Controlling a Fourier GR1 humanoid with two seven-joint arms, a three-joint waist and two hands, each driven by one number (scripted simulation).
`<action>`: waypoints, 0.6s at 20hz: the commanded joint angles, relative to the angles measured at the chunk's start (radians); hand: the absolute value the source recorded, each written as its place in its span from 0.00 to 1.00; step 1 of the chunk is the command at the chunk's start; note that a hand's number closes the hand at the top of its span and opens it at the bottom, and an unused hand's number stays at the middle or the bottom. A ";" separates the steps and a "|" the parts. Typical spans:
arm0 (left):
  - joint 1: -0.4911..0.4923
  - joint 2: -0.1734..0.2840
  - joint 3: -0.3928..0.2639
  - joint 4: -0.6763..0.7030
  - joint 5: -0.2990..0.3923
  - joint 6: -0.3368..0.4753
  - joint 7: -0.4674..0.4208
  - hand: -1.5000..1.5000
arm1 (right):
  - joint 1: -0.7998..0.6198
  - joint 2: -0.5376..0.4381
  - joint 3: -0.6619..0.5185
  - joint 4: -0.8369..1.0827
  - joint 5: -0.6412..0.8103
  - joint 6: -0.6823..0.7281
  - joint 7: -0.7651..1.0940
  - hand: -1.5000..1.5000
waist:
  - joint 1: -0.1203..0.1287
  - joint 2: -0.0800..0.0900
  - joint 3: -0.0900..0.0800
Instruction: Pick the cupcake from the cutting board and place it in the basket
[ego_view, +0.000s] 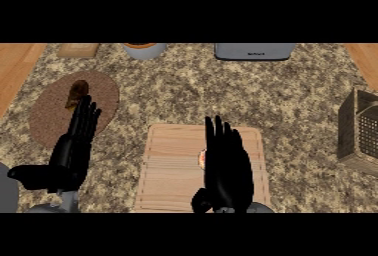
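we held our right hand (225, 165) flat with fingers straight over the cutting board (173, 165) at six o'clock, hiding most of the cupcake (201, 158), of which only a sliver showed at the hand's nine o'clock edge. our left hand (74, 147) rested open at eight o'clock, fingertips over a round brown mat (63, 107), and the basket (359, 132) stood at three o'clock, well apart from the board.
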 joint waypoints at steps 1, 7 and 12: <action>-0.001 0.018 0.032 0.010 0.032 -0.051 -0.008 0.50 | -0.034 0.018 0.041 0.082 0.015 -0.049 0.203 0.00 | 0.005 0.001 0.000; 0.012 -0.031 -0.005 -0.007 -0.018 -0.002 0.007 0.50 | 0.002 0.018 0.044 0.116 0.059 -0.109 0.164 0.00 | 0.001 0.001 0.000; 0.035 -0.026 0.009 -0.049 -0.013 -0.017 0.018 0.50 | -0.035 0.018 -0.026 0.177 0.025 -0.106 0.112 0.00 | 0.004 0.001 0.000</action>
